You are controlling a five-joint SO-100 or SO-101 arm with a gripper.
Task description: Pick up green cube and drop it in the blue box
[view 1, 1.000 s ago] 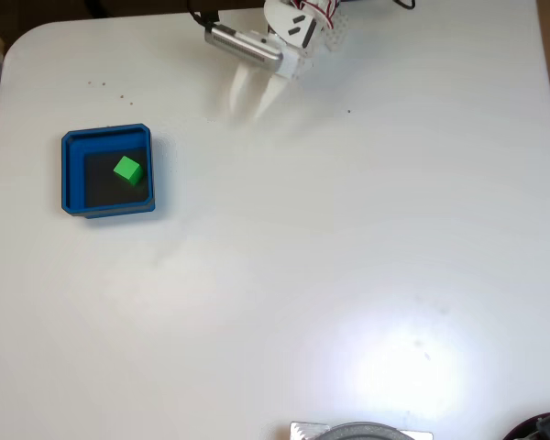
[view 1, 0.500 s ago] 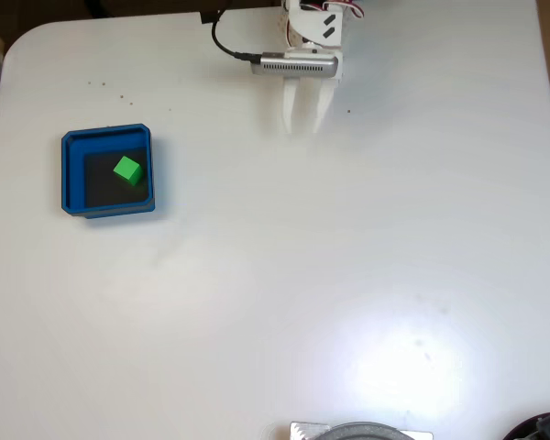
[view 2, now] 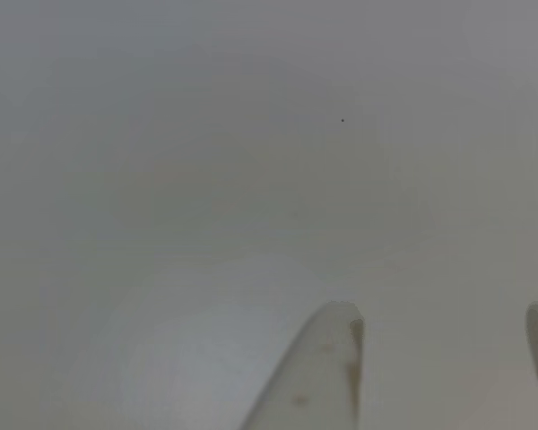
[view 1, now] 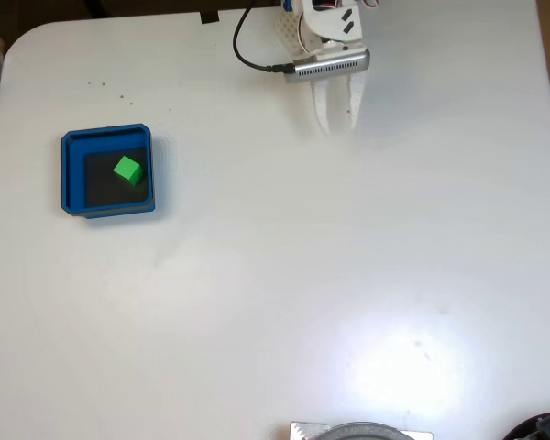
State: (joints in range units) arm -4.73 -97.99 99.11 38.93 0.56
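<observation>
end effector (view 1: 338, 122) swung right, slightly parted, empty | green cube (view 1: 127, 170) unmoved in blue box (view 1: 71, 171)

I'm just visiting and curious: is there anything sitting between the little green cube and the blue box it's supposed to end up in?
Nothing is in the way: in the fixed view the green cube already lies inside the blue box, on its dark floor. The gripper is off to the right near the table's top edge, open and holding nothing.

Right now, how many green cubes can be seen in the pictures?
1. The green cube lies inside the blue box at the table's left in the fixed view, on its dark floor. No other cube is visible.
</observation>
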